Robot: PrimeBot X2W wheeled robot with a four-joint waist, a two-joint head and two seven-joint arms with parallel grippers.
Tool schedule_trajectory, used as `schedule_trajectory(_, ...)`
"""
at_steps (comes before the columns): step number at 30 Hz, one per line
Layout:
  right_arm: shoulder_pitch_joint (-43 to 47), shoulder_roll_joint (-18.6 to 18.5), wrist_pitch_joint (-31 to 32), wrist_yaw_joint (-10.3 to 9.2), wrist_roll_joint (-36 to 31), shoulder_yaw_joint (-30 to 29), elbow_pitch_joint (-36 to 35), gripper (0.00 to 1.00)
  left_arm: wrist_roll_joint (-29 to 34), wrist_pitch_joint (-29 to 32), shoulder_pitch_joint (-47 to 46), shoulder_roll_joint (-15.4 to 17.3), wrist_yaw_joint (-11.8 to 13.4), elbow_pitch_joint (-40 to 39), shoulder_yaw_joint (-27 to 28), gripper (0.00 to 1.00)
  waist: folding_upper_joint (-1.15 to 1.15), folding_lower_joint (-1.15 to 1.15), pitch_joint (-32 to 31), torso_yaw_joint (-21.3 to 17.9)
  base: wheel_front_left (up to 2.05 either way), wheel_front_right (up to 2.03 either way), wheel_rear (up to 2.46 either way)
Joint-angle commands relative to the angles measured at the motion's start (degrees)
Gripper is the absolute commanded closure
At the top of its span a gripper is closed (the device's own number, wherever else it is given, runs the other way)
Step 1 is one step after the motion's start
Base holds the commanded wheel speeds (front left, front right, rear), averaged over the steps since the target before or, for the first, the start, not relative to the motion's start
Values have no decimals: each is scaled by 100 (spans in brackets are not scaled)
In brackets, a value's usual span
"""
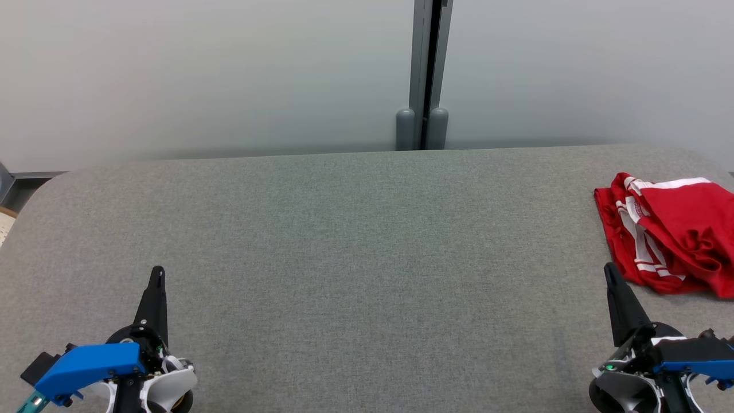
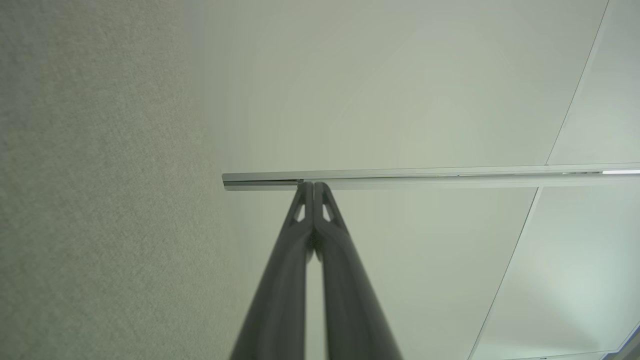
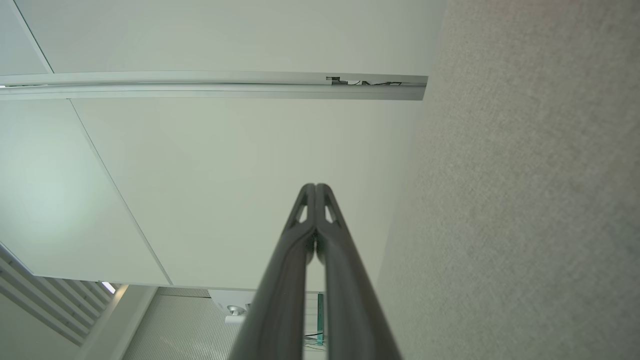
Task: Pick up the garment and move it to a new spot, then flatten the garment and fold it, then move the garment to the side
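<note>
A crumpled red garment [image 1: 671, 232] with white stripes lies at the far right of the grey fabric table [image 1: 355, 241], partly cut off by the head view's right edge. My right gripper [image 1: 609, 271] stands just in front of and to the left of it, apart from the cloth, fingers shut and empty. Near the table's front left, my left gripper [image 1: 157, 271] is shut too, holding nothing. The left wrist view shows that gripper [image 2: 313, 185] with its tips pressed together. In the right wrist view the right gripper [image 3: 315, 187] likewise has its tips touching.
Pale wall panels rise behind the table, joined by a grey post [image 1: 427, 74] at the back centre. The table's rounded corner [image 1: 51, 186] shows at the back left. Both wrist views look along the grey tabletop [image 2: 90, 200] [image 3: 525, 200] at the wall panels.
</note>
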Motion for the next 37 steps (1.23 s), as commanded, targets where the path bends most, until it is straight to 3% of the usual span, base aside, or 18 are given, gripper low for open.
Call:
schedule_trajectory(1,-53,-7,12,4,14,-12,7,100,-15,24,-60,-5,-22,-20,17,100,0,0,0,0,0,0,0)
schedule_trajectory(37,-53,-7,10,4,15,-11,7,100,-16,23,-60,-5,-22,-21,16,100,0,0,0,0,0,0,0)
